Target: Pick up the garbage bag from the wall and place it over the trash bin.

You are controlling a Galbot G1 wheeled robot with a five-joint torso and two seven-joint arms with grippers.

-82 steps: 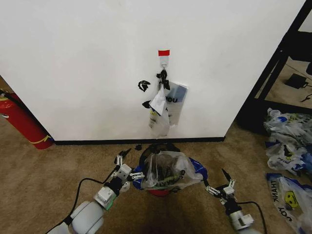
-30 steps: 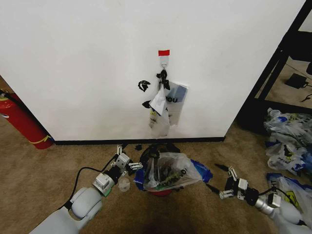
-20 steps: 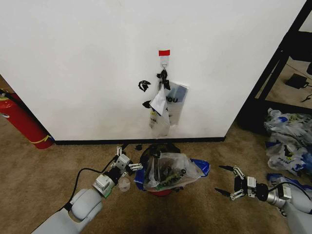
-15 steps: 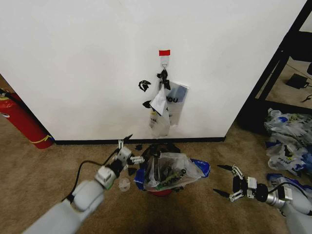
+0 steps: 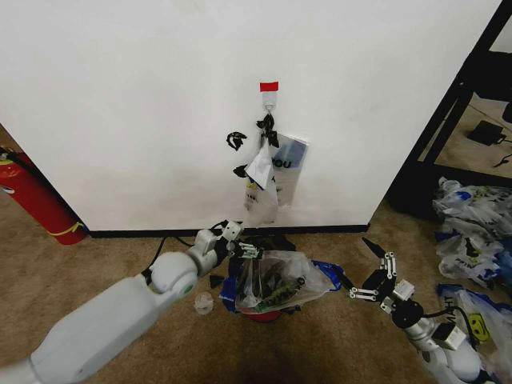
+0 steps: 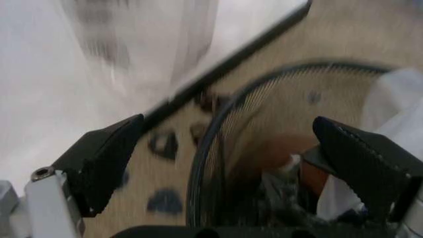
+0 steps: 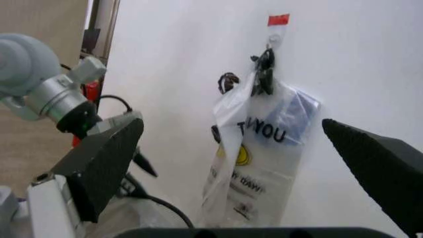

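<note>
The garbage bag [image 5: 280,280], thin see-through plastic with blue patches, is draped over the trash bin [image 5: 261,314], whose red base peeks out below it. My left gripper [image 5: 239,245] is at the bin's back-left rim, fingers open. In the left wrist view the left gripper [image 6: 231,168] straddles the black mesh rim [image 6: 210,148], with pale bag plastic [image 6: 396,114] beside it. My right gripper [image 5: 362,270] hovers open to the right of the bin, apart from the bag. The white wall [image 5: 144,96] carries a red tape strip [image 5: 269,86] and a hook [image 5: 270,100].
Whitish "YOU" bags [image 5: 272,180] [image 7: 264,144] hang from the hook. A red fire extinguisher [image 5: 36,200] leans at the left. A black shelf frame [image 5: 452,112] and heaped smiley bags [image 5: 472,240] stand at the right. A small clear scrap [image 5: 204,302] lies on the carpet.
My left arm has reached forward and rightward to the bin's back rim. My right gripper drew away from the bag to the right, then lifted well up. The bag has stayed on the bin.
</note>
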